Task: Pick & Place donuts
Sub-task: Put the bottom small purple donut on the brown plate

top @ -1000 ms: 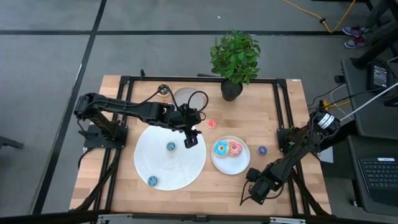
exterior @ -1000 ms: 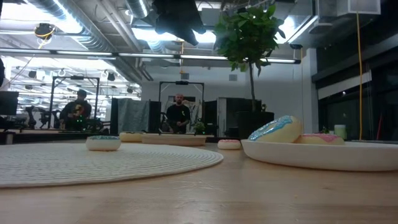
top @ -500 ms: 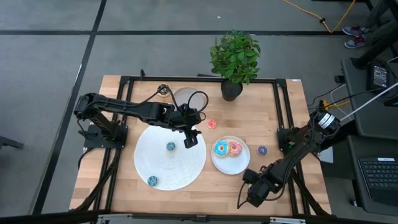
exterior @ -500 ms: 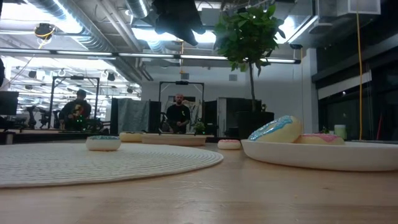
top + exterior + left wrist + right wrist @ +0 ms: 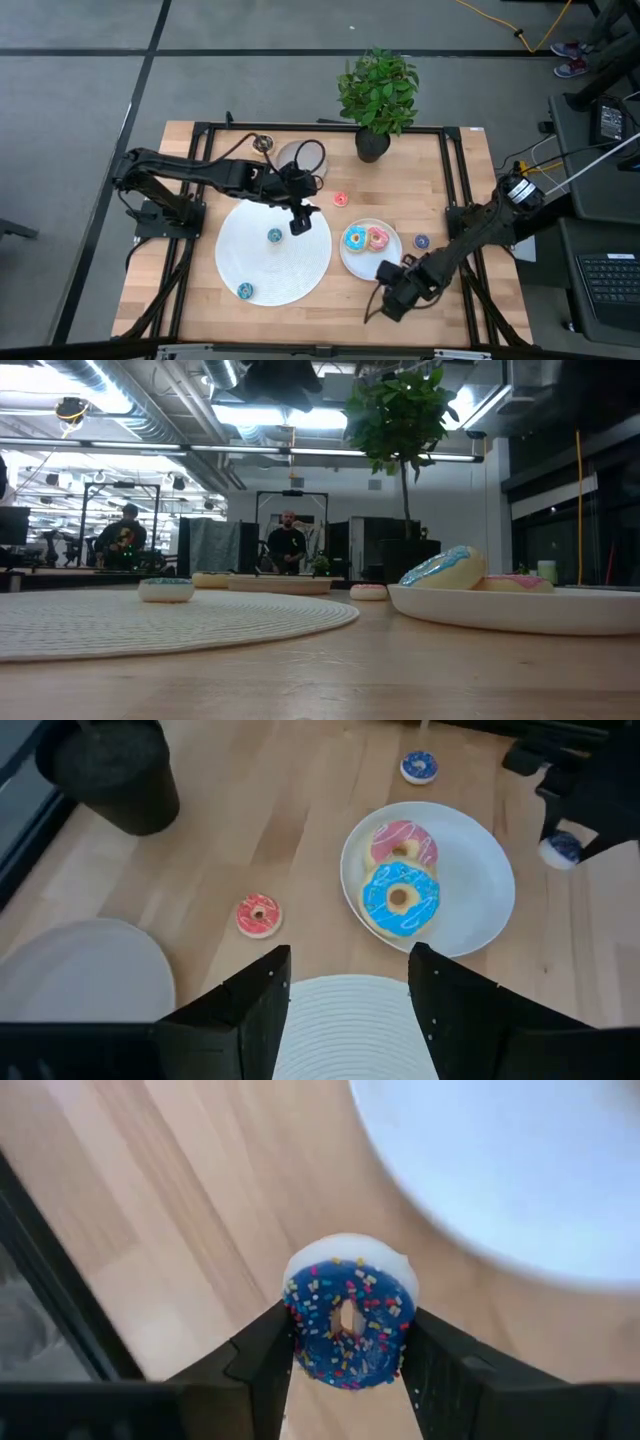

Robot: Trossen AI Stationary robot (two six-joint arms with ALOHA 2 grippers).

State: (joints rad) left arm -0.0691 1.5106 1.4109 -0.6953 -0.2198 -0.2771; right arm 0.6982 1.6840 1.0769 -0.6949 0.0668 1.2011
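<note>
Held donut: dark blue donut (image 5: 346,1322) with sprinkles, clamped between the right gripper (image 5: 345,1355) fingers, lower centre of the right wrist view.
Target relation: small white plate (image 5: 385,262) lies just beside the right gripper (image 5: 388,276), up and left of it in the high view; probable drop point.
Plate load: blue donut (image 5: 355,239) and pink donut (image 5: 377,238).
Left gripper (image 5: 300,222): fingers apart, empty, over the large white disc (image 5: 250,255) at centre frame.
Nearer arm: right.

Dark blue sprinkled donut (image 5: 348,1323), pink donut (image 5: 404,845), blue white-drizzled donut (image 5: 399,900), white plate (image 5: 480,910)
</note>
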